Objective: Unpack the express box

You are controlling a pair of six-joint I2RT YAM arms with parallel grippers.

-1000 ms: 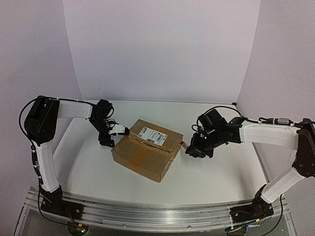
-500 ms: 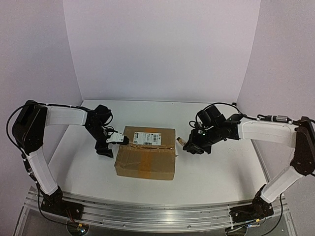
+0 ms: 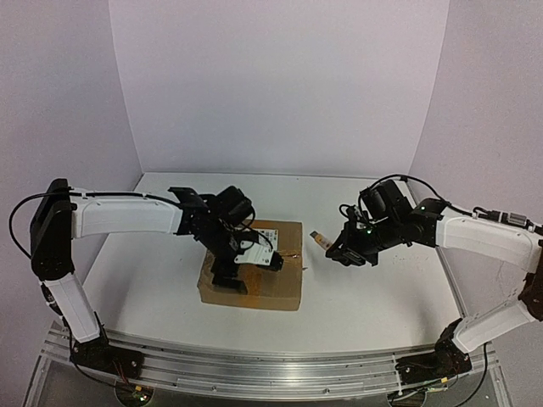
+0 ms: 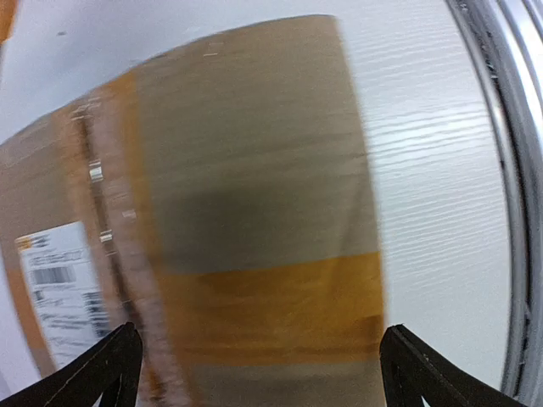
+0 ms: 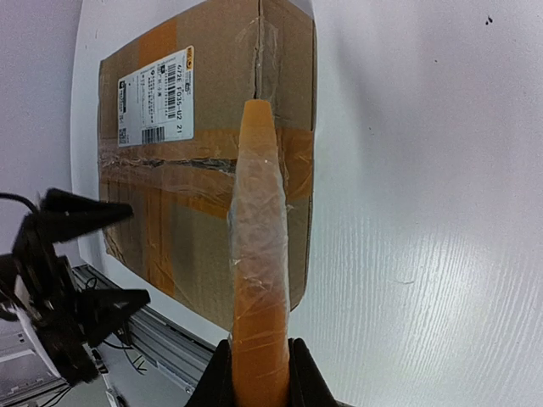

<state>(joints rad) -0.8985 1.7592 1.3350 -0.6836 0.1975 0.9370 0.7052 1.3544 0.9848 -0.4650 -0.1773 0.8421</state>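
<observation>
Wide-open left claw [image 4: 259, 373] over the express box [image 3: 288, 284], mid-bench [image 3: 382, 297].
In the overhead view the box's long axis runs 9-to-3, directly beneath the left claw, the nearer one; the right claw [image 5: 254, 373], nipped on a tan strip [image 5: 259, 254], stands apart at the box's 3 o'clock, its strip pointing toward 9.

The left arm stretches low across from the left, its pincer [image 3: 250, 264] spread wide and pointing down just above the express box [image 3: 282, 290]. The right arm bends in from the right, its pincer [image 3: 333, 248] nipped on a tan strip [image 3: 319, 240] just beside the box's right edge.
</observation>
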